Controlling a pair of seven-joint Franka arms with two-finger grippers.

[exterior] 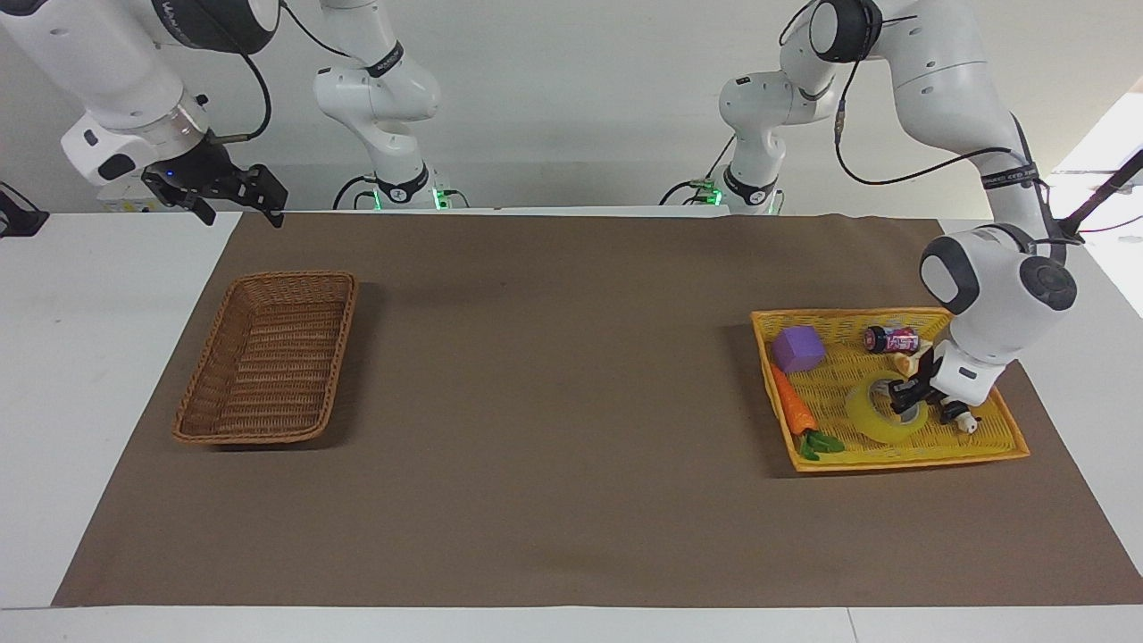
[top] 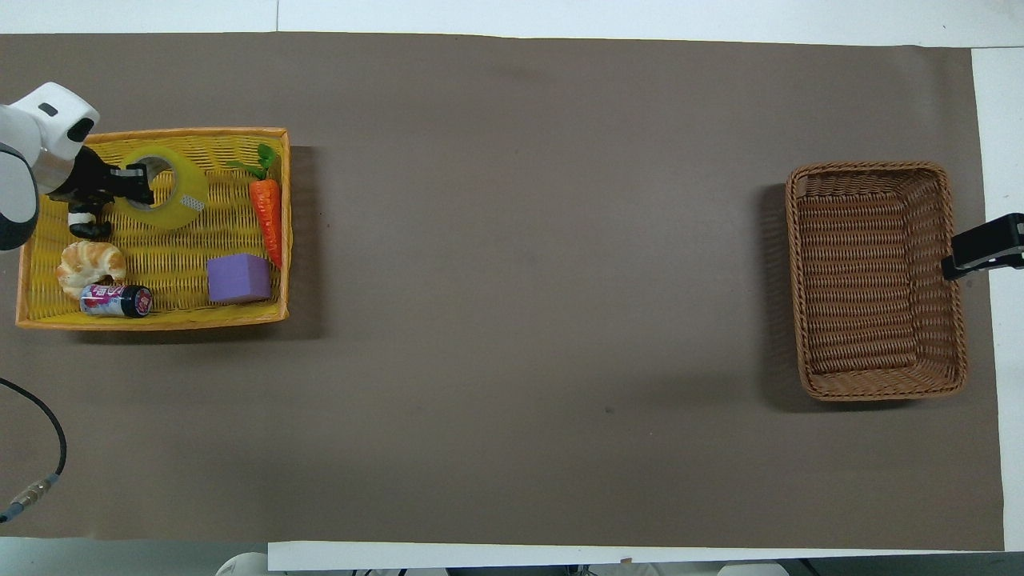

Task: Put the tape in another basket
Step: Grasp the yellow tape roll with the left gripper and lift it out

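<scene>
Near end of the yellow tray, at left of overhead frame: small can lying on its side, glossy, pink-and-dark label. Croissant just beside it, ridged golden crust. Purple block, matte, squarish, by the tray's inner wall. Tray flat, bright woven plastic, shallow rim.

Next up the frame: carrot, orange, tapered, green leaves at its upper end. Small black-and-white figure near the tray's outer edge, too small to identify.

Left gripper clamped on the tape: one finger inside the core hole, the other outside the wall, pinching the rim on the side toward the tray's outer edge. In facing view the gripper sits at the roll's rim at right of frame, and the tape looks tilted, the gripped side up. Whether the low side touches the tray weave cannot be told. Tape: wide ring, translucent yellow, smooth, pale core. Sits in the upper half of the tray in overhead view.

Basket at right of overhead frame: brown wicker, long rectangle, deep sloped sides.

Right gripper upper left of facing frame, fingers spread wide, holding nothing, waiting above the table edge. Only one finger visible overhead, beside the basket.

Brown matte sheet under everything.
</scene>
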